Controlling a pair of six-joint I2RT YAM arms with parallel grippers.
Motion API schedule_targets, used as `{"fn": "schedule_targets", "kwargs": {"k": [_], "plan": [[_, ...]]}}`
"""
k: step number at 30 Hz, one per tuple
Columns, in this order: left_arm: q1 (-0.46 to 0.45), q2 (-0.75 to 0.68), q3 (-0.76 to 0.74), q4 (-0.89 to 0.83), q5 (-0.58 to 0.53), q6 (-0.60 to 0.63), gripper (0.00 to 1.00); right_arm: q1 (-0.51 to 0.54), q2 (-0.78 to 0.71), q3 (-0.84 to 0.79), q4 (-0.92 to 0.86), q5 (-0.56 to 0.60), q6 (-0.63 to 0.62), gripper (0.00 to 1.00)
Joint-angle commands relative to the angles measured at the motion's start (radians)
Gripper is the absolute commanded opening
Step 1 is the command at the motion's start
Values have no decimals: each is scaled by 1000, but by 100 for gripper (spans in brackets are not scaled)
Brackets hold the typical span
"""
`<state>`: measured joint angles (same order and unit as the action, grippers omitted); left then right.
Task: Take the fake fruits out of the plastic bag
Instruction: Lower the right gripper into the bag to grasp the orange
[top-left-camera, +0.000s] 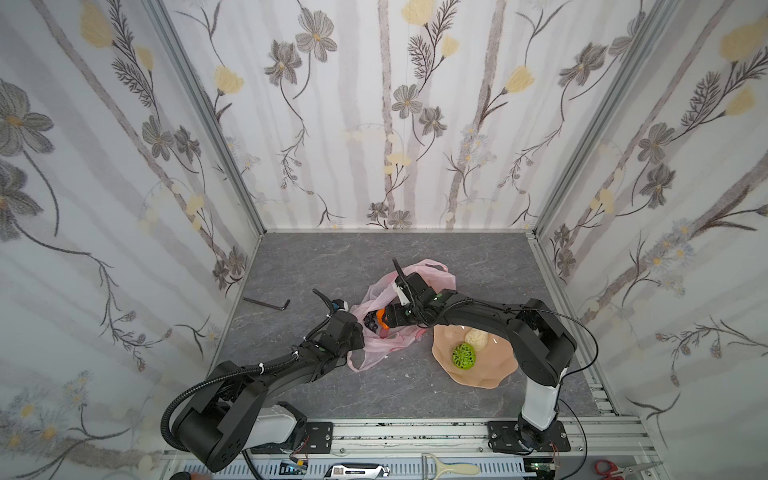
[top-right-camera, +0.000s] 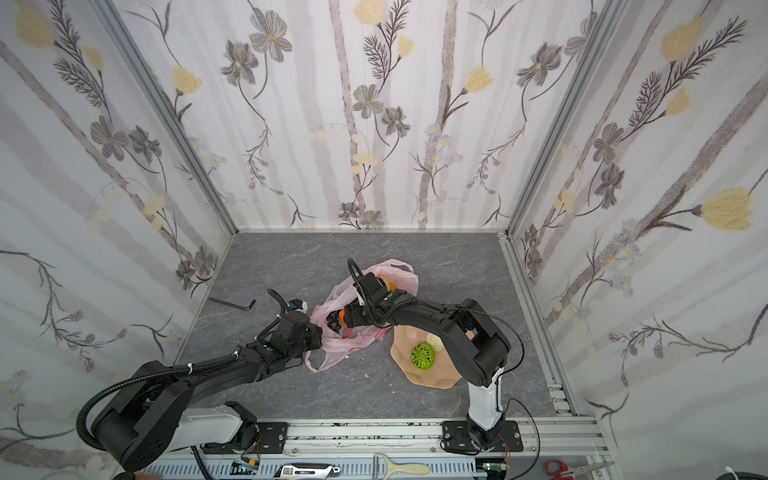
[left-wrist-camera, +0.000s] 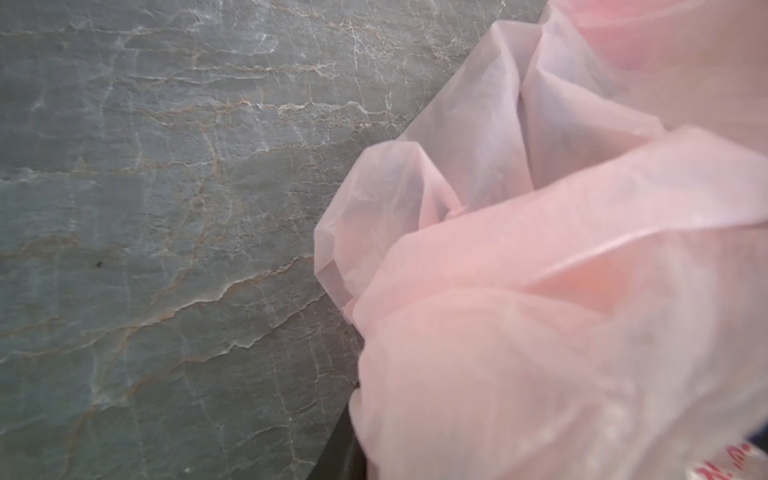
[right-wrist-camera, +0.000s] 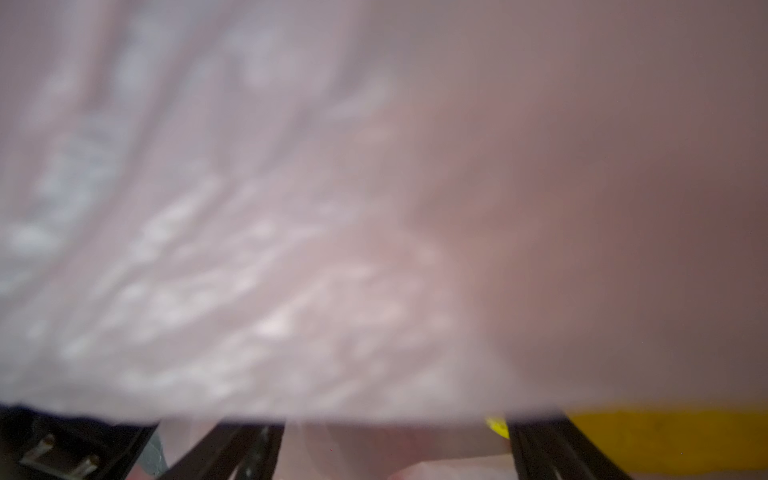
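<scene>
Plastic bag (top-left-camera: 374, 357): mid-table, mouth open.
On peach dish (top-left-camera: 490, 374), out of bag: bumpy green fruit (top-left-camera: 464, 355), beige lumpy fruit (top-left-camera: 476, 338).
Inside bag, as visible: grape bunch (top-left-camera: 371, 323), orange (top-left-camera: 383, 323), yellow piece (right-wrist-camera: 665, 436); any others hidden.
Right gripper (right-wrist-camera: 390, 449): inside bag, jaws spread wide.
Left gripper (top-left-camera: 360, 330): at bag rim, jaw state undeterminable.
Progress, by estimate: early.

One bag (top-left-camera: 432, 270), one dish (top-left-camera: 478, 374), perhaps six fruits (top-left-camera: 464, 355).
</scene>
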<state>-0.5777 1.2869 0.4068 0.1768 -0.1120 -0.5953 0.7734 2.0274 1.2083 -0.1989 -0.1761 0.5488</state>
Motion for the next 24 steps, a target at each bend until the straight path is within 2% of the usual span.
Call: {"fn": "schedule_targets", "kwargs": {"k": [1, 9, 13, 24], "plan": [[0, -5, -6, 3, -17, -6, 24, -18, -29, -36, 116, -67, 43, 79], [-1, -4, -6, 7, -15, -6, 24, -54, -7, -43, 164, -105, 51, 78], [1, 2, -5, 12, -14, -7, 24, -57, 32, -21, 156, -83, 58, 77], [1, 10, -3, 23, -9, -4, 24, -51, 125, 23, 179, -129, 84, 75]]}}
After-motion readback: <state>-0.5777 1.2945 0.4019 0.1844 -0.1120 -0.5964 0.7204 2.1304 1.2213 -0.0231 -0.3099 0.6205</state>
